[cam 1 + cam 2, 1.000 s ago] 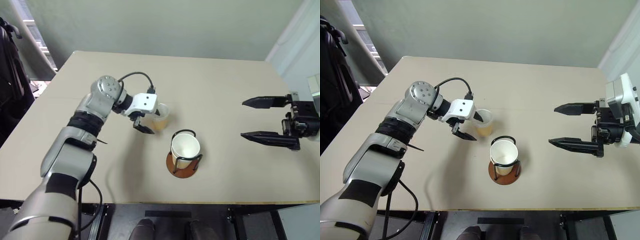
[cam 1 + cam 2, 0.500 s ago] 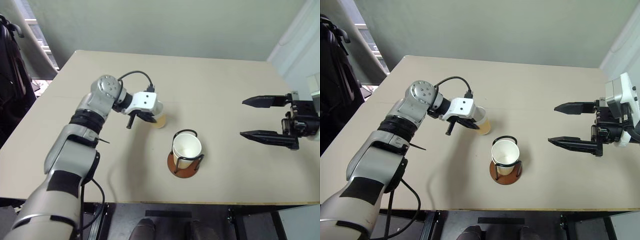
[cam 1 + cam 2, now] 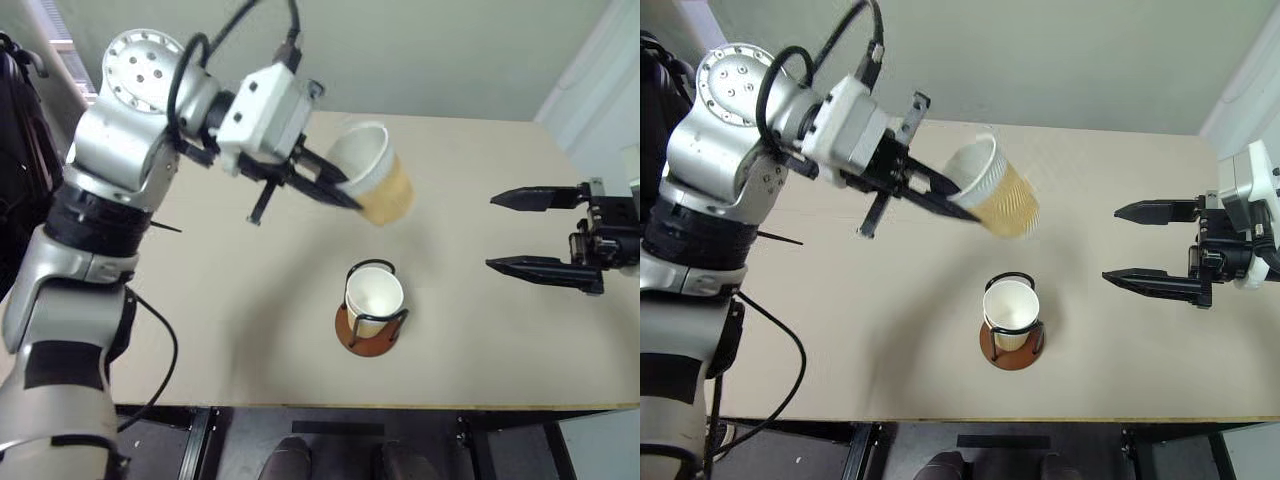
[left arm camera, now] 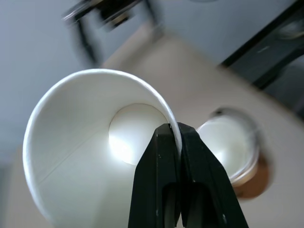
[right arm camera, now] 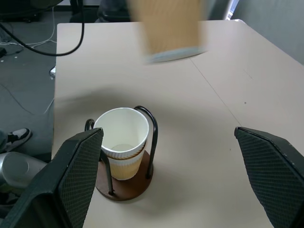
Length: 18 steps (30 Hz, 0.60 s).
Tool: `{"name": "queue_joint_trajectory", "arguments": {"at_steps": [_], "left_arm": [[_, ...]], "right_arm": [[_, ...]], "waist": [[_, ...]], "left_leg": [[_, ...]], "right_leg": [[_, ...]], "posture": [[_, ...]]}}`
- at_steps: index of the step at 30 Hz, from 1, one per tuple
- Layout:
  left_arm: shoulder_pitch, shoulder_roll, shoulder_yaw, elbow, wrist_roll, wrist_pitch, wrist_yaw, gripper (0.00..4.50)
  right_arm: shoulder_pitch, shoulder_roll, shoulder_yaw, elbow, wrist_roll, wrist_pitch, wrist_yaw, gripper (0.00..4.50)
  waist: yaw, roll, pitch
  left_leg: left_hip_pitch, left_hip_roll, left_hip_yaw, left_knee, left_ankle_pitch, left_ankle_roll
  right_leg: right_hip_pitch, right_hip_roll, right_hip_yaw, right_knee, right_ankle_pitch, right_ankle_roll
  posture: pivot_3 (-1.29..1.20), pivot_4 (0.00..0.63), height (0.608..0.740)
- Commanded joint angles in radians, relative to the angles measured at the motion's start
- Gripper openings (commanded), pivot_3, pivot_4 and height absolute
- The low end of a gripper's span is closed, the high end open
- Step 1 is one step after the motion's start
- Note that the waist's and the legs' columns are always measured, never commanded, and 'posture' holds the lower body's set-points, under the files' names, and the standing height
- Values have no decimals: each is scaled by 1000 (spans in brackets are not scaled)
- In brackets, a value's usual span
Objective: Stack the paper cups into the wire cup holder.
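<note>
Paper cup (image 3: pixel 992 192) is pinched at its rim by my left gripper (image 3: pixel 945 195), high above the table (image 3: pixel 200 330) — tilted, mouth toward the arm, bottom toward the right. Below it, wire cup holder (image 3: pixel 366 330) stands near the front edge with cups nested inside (image 3: pixel 373 298). My right gripper (image 3: pixel 530 232) waits with fingers spread wide, well apart — free tabletop between.
</note>
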Motion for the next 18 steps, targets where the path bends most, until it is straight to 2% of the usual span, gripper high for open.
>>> {"name": "queue_joint_trajectory", "arguments": {"at_steps": [1, 5, 9, 18], "left_arm": [[6, 39, -77, -59, -33, -10, -32, 36], [15, 18, -141, -31, 47, -52, -32, 36], [14, -30, -144, 0, 92, -53, -32, 36], [17, 4, -214, 13, 83, -106, -32, 36]], "right_arm": [[-10, -17, -27, -10, -4, -16, 1, 4500], [2, -18, -43, -20, -3, -9, -4, 4500], [30, -26, -72, -37, 7, 3, -2, 4500], [75, -36, -127, -77, 53, 35, 13, 4500]], "waist": [[-1, 0, 0], [-1, 0, 0], [-1, 0, 0], [-2, 0, 0]], "left_leg": [[1, 0, 0, 1, 0, 0], [4, 0, 0, 1, -1, 1], [3, 0, 0, 1, -1, 1], [3, 0, 1, 0, -1, 1]], "right_leg": [[0, 0, 0, 0, 0, 0], [4, -1, 0, 0, 1, 0], [4, -1, 0, -1, 1, 0], [3, -1, 0, -2, 1, 0]], "posture": [[0, 150, 740], [0, 150, 740], [0, 150, 740], [0, 150, 740]]}}
